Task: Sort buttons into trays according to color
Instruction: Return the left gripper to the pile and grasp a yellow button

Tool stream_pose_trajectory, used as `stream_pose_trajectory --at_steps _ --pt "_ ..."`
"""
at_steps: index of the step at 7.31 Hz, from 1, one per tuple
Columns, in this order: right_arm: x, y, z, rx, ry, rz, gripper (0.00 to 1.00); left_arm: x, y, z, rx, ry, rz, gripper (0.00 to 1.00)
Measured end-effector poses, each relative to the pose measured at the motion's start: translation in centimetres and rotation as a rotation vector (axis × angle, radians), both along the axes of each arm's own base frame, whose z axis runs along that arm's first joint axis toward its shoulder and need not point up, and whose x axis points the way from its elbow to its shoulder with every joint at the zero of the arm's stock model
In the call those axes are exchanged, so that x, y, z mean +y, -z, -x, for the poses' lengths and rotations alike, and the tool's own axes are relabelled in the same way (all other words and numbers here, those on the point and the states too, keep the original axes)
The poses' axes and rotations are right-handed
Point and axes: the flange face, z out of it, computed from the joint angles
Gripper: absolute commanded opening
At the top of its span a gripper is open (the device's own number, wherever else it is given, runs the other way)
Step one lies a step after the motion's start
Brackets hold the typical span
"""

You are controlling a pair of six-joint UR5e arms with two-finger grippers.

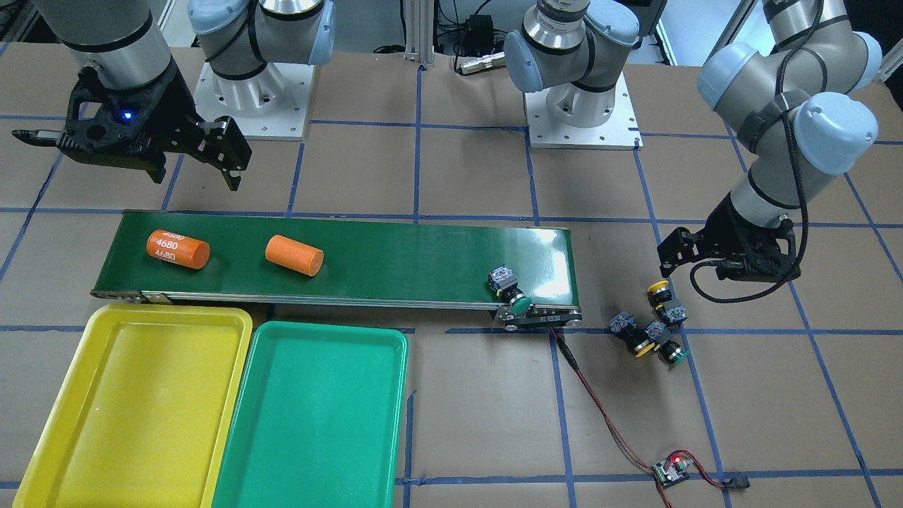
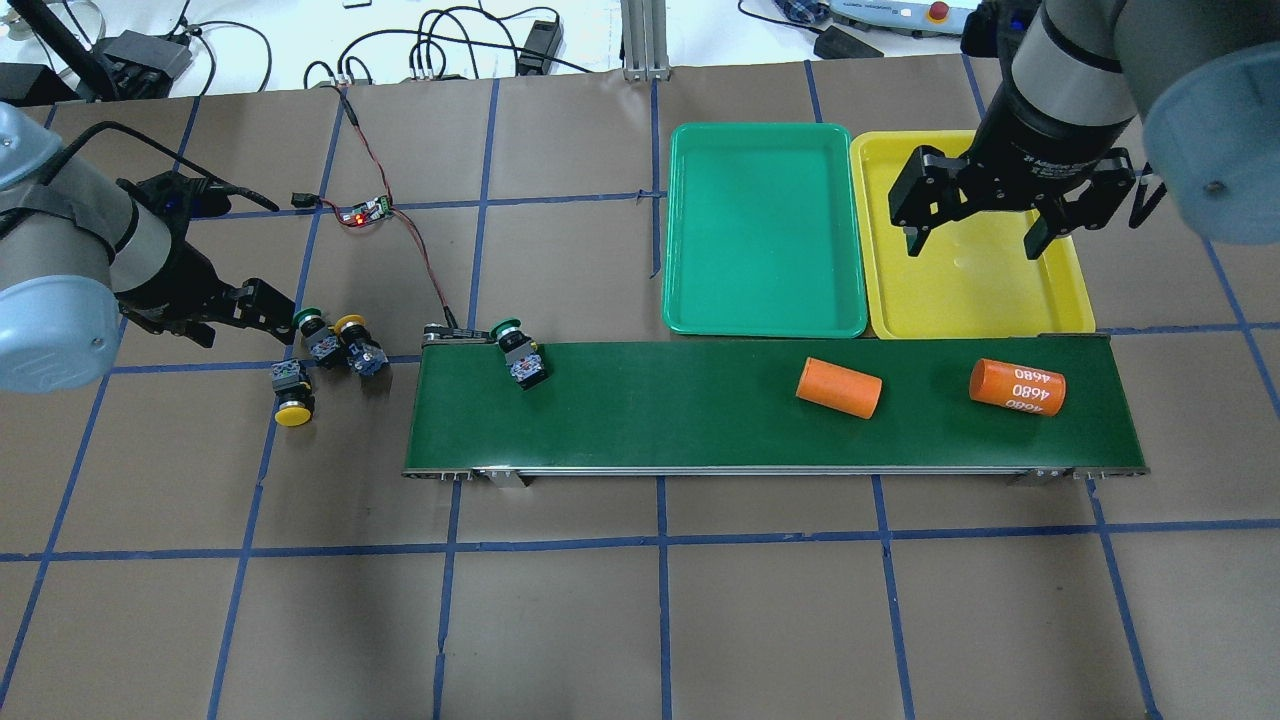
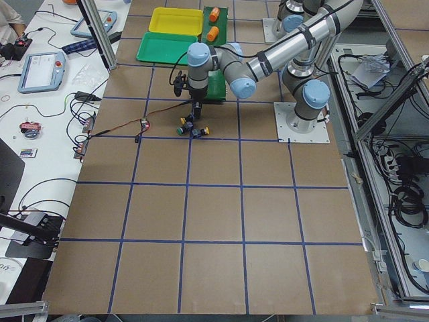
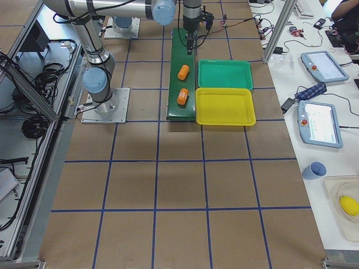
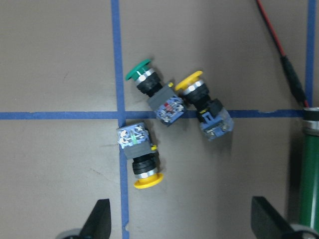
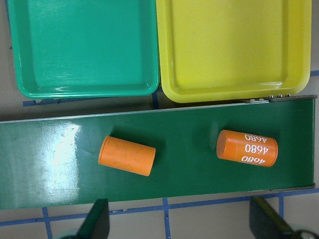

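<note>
Three buttons lie in a cluster on the table: a green-capped one (image 5: 149, 84), a yellow-capped one (image 5: 204, 104) and another yellow-capped one (image 5: 140, 160). A second green-capped button (image 2: 515, 352) lies on the conveyor belt's end. My left gripper (image 5: 182, 224) is open and empty, hovering beside the cluster (image 2: 320, 350). The green tray (image 2: 765, 230) and the yellow tray (image 2: 985, 300) are side by side, both empty. My right gripper (image 2: 975, 240) is open and empty, high above the belt near the orange cylinders.
The dark-green conveyor belt (image 2: 700, 420) carries a plain orange cylinder (image 2: 838, 388) and one printed "4680" (image 2: 1017, 387). A small circuit board (image 2: 365, 212) with red wires runs to the belt's end, close to the cluster.
</note>
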Motion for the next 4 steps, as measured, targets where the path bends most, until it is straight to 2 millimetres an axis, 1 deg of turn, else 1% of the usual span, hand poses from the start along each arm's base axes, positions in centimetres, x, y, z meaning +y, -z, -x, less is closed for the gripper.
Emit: stream_pose_trajectory --at_steps 1,2,3,4 --pt "0.0 0.0 0.0 -0.001 0.0 0.001 1.0 -0.6 2.4 -0.9 0.013 0.021 0.005 1.0" --pt "0.0 0.0 -0.1 -0.005 0.0 0.002 1.0 -0.8 4.8 -1.2 0.014 0.03 0.012 1.0" --pt "0.0 0.0 -0.2 -0.009 -0.001 0.003 1.0 -0.6 7.2 -1.1 0.007 0.036 0.024 1.0" --pt "0.0 0.0 -0.3 -0.01 -0.003 0.004 1.0 -0.5 9.0 -1.1 -0.002 0.037 0.032 1.0"
